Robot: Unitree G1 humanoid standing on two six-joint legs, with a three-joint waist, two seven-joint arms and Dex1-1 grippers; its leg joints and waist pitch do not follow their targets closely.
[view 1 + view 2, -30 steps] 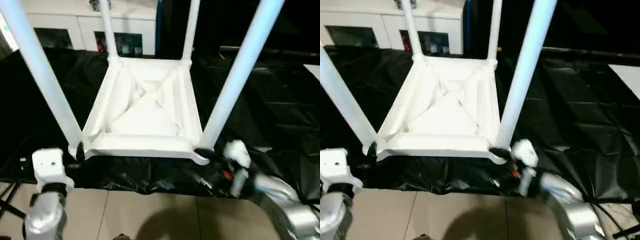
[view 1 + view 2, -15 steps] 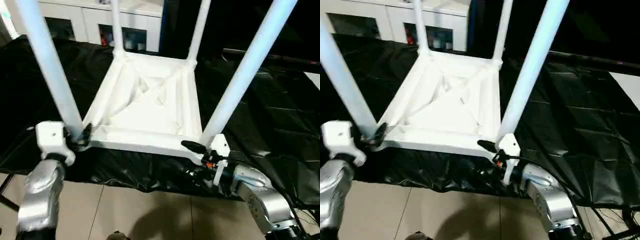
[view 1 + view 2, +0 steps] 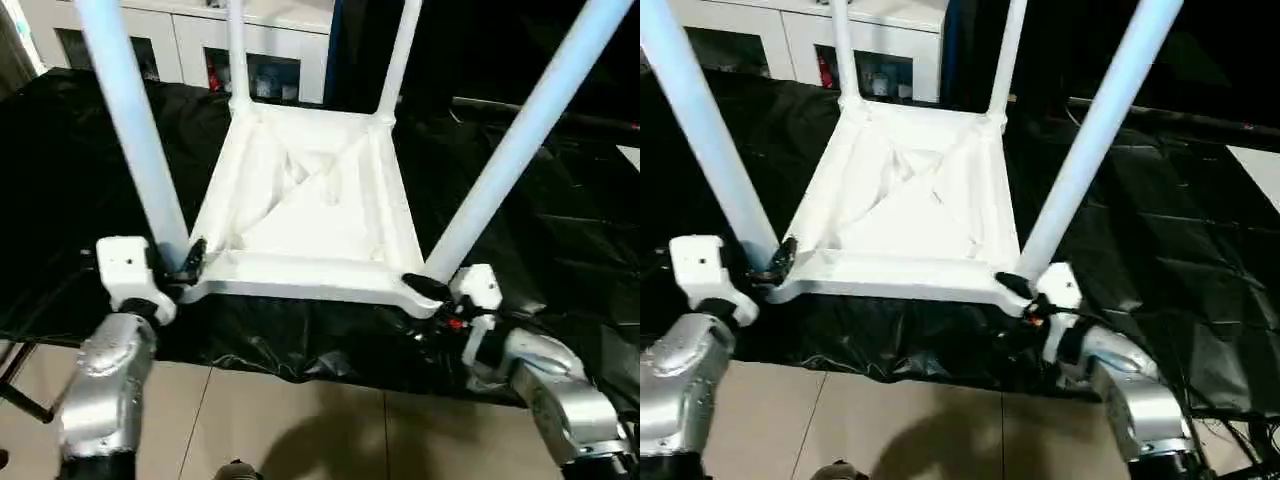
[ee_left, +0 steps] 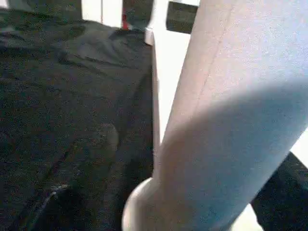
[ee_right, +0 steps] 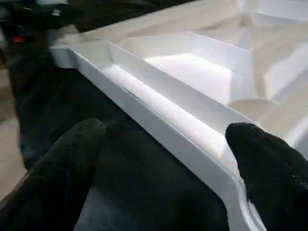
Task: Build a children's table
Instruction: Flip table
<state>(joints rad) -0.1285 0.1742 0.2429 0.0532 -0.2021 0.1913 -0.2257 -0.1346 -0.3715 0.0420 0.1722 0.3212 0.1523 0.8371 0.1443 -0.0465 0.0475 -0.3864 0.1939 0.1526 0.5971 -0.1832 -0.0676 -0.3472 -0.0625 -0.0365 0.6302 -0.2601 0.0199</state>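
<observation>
The children's table (image 3: 310,215) lies upside down on a black sheet, its ribbed underside facing up and four white legs rising from the corner sockets. My left gripper (image 3: 185,268) is pressed up against the base of the near left leg (image 3: 150,170), which looms close in the left wrist view (image 4: 226,125). My right gripper (image 3: 428,292) is at the near right corner, by the near right leg (image 3: 500,170). It is open, its fingers (image 5: 72,159) standing wide apart on either side of the table's near rim (image 5: 159,115), not closed on it.
The black sheet (image 3: 560,200) covers the work surface and hangs over its front edge. Beige floor tiles (image 3: 300,430) lie below. A white cabinet with glass doors (image 3: 250,50) stands behind the table.
The camera has shifted. My left gripper has moved in at the near left corner to the leg's base. The right gripper is still moving at the near right corner.
</observation>
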